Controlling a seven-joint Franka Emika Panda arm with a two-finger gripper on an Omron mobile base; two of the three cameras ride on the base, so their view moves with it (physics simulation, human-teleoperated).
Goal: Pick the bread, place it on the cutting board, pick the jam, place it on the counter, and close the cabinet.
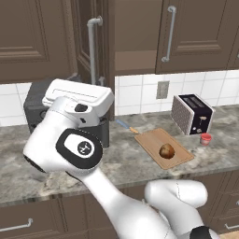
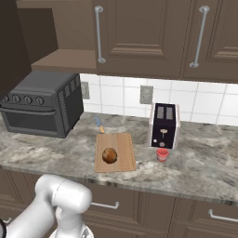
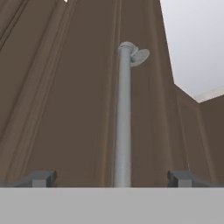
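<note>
Hand view: end effector (image 3: 112, 178) spread open at the cabinet door's handle (image 3: 123, 113), gripping nothing.
Bread (image 1: 167, 151) sat on the cutting board (image 1: 179, 156), jam (image 1: 205, 138) beside it on the worktop (image 1: 121, 163); fingers might slip off the bar, leaving the cabinet (image 1: 93, 32) ajar.

Glossy white robot arm (image 1: 116, 200) of rounded segments, with a black oval joint cap (image 1: 79, 148) bearing a small white emblem.

Even, soft rendered light, faint shadows, no glare, slightly blurry.
</note>
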